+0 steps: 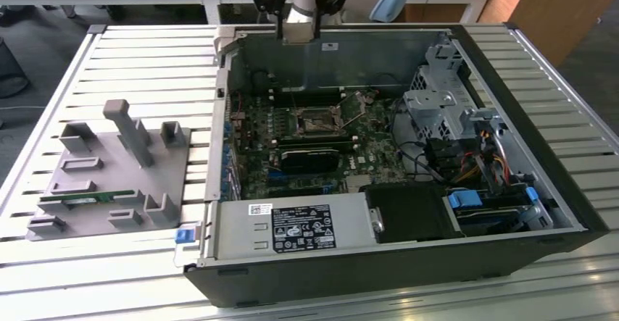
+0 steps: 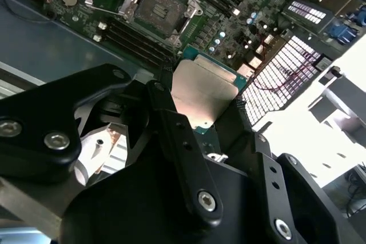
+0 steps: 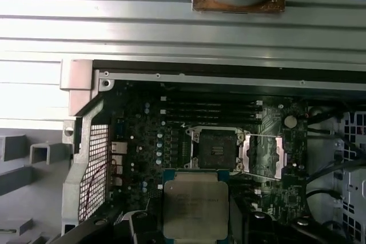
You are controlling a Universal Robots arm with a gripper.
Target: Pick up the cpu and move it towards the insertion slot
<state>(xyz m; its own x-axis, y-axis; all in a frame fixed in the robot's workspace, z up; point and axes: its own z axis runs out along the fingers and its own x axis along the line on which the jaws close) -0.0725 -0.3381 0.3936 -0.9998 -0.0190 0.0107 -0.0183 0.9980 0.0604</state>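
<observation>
In both wrist views my gripper (image 2: pixel 206 121) (image 3: pixel 197 230) is shut on the cpu (image 2: pixel 201 91) (image 3: pixel 195 203), a flat silvery square with a thin green rim. Black fingers (image 2: pixel 171 124) press on two opposite edges of the chip. The insertion slot (image 3: pixel 216 148) (image 2: pixel 157 5) is a dark square socket in a shiny metal bracket on the motherboard. Its frame is swung open, and the held chip sits apart from it, well above the board. In the exterior view the gripper (image 1: pixel 297 24) hangs over the far wall of the open computer case, with the insertion slot (image 1: pixel 314 122) in the middle of the board.
A grey fixture (image 1: pixel 106 176) holding a green memory stick (image 1: pixel 87 199) stands at the exterior view's left on the slatted table (image 1: pixel 145 60). Inside the case are a long black block (image 1: pixel 312 158), the power supply (image 1: pixel 290 227), a black fan housing (image 1: pixel 411 209) and the drive cage (image 1: pixel 454 111).
</observation>
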